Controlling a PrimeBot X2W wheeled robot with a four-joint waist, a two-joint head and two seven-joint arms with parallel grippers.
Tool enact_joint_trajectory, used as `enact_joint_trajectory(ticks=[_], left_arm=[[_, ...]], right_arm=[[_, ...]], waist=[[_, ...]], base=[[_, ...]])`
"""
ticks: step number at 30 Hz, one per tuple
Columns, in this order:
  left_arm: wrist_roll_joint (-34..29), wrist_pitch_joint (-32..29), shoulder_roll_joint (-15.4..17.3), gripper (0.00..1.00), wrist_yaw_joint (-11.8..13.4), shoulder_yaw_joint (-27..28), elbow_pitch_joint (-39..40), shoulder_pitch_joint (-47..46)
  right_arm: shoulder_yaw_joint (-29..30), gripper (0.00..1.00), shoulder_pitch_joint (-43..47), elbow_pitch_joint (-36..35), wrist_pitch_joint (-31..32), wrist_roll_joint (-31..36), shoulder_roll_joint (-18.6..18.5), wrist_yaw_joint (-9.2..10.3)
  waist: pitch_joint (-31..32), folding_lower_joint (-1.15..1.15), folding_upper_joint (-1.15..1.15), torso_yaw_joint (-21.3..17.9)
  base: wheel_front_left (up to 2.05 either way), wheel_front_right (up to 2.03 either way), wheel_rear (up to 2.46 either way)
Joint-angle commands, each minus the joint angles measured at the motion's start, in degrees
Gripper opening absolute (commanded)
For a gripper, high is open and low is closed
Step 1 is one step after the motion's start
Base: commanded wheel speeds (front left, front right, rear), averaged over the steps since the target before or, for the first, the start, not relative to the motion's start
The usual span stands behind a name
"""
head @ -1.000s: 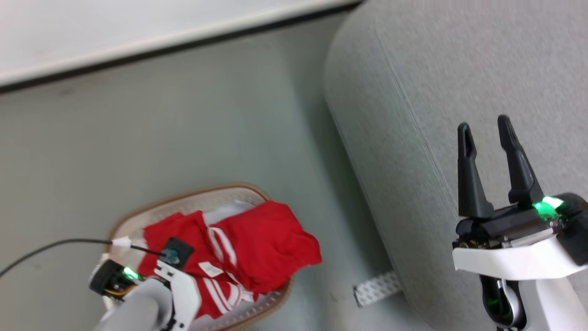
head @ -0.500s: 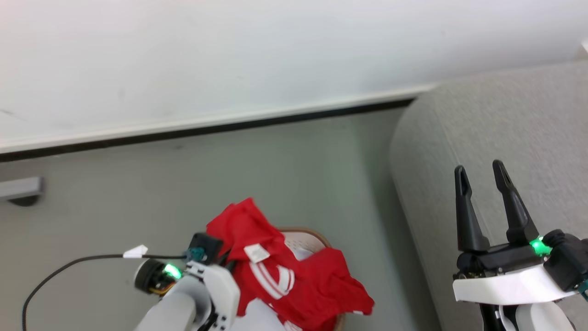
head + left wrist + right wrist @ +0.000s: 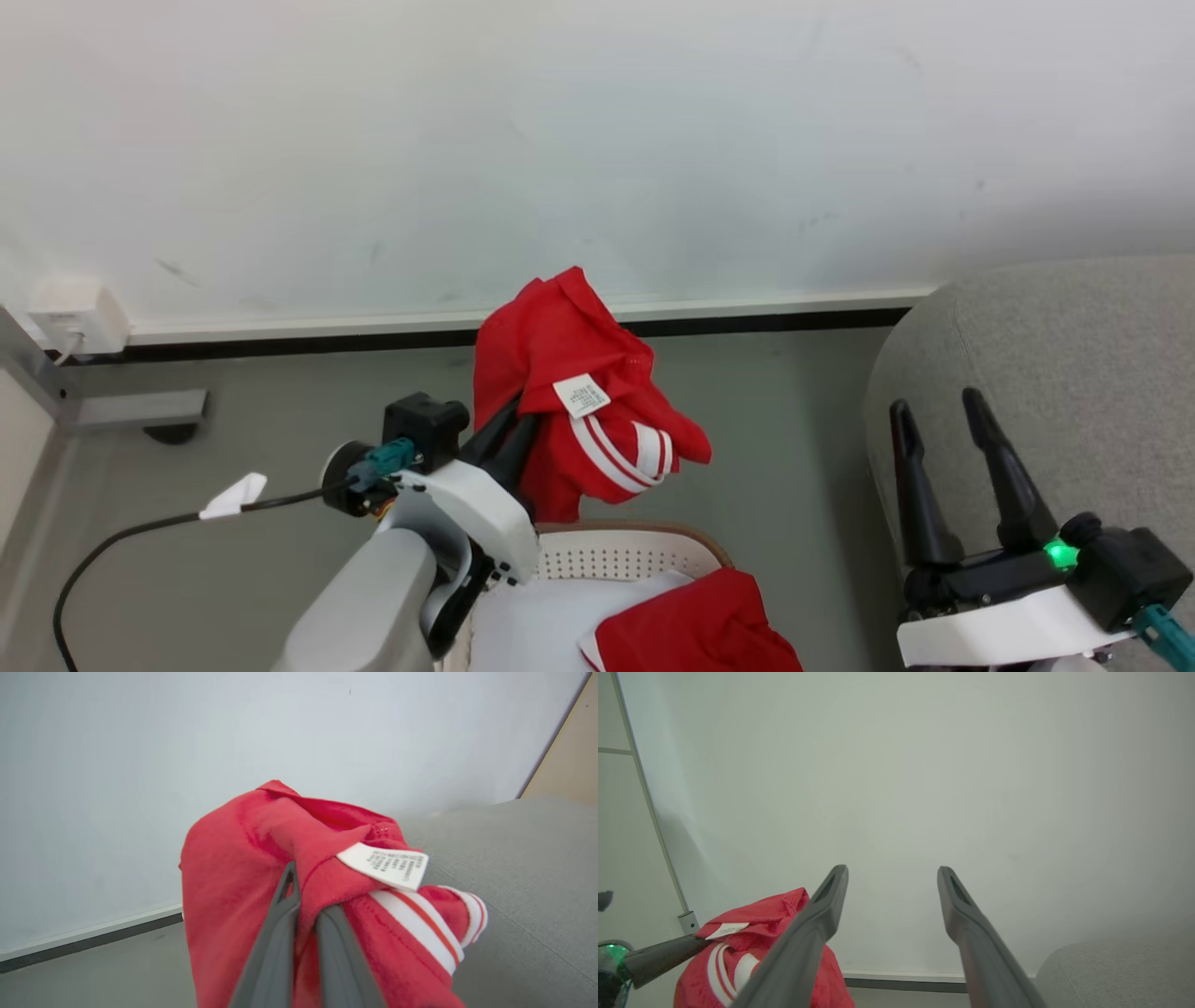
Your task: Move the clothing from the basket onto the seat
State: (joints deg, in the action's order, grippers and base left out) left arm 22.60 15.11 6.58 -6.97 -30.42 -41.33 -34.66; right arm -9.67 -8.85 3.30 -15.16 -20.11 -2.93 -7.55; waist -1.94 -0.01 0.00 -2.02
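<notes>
Red garment (image 3: 569, 373): lifted out of the basket (image 3: 644, 534) since a second earlier, hung above its rim, pinched in the left gripper (image 3: 516, 427). Right gripper (image 3: 934, 401): spread, empty, by the seat (image 3: 1074, 355). Transfer to seat judged pending; second red piece (image 3: 691, 625) and white item (image 3: 541, 621) remained in basket.

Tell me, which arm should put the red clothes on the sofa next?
Right. The left gripper is shut on the red garment, held above the basket. The right gripper is open and empty near the seat.
</notes>
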Motion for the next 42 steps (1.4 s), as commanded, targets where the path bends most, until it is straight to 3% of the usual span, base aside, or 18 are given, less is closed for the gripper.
enact_joint_trajectory(ticks=[1, 9, 21, 33, 42], left_arm=[[0.5, 0.1, 0.4, 0.0, 0.1, 0.5, 1.6, 1.0], [3.9, -0.7, 0.9, 0.0, -0.2, 1.9, 10.5, 2.3], [6.8, -4.4, 2.4, 0.0, 1.9, 3.2, 21.9, 5.6], [7.7, -5.5, 2.5, 0.0, 2.1, 2.5, 24.1, 5.9], [7.9, -5.2, 0.6, 0.0, 1.3, -0.6, 22.4, 5.2]], right_arm=[[-0.5, 1.0, 1.3, 0.3, 0.0, -0.1, -0.2, 0.12], [-2.9, 1.0, 2.3, 1.1, 0.0, -0.5, -0.3, 0.12], [-5.6, 1.0, 1.8, 1.9, 0.0, -0.6, -1.0, 0.12], [-8.4, 1.0, 0.6, 3.6, 0.0, 0.1, -2.1, 0.12], [-16.8, 1.0, -3.2, 9.7, 0.0, 0.0, -4.7, 0.12]], waist=[[1.0, 0.01, 0.0, 0.6], [2.6, 0.01, 0.0, 0.9], [2.7, 0.01, 0.0, 1.1], [2.3, 0.01, 0.0, 2.4], [1.8, 0.01, 0.0, 4.6]], base=[[0.0, 0.0, 0.0], [0.0, 0.0, 0.0], [0.0, 0.0, 0.0], [0.0, 0.0, 0.0], [0.0, 0.0, 0.0]])
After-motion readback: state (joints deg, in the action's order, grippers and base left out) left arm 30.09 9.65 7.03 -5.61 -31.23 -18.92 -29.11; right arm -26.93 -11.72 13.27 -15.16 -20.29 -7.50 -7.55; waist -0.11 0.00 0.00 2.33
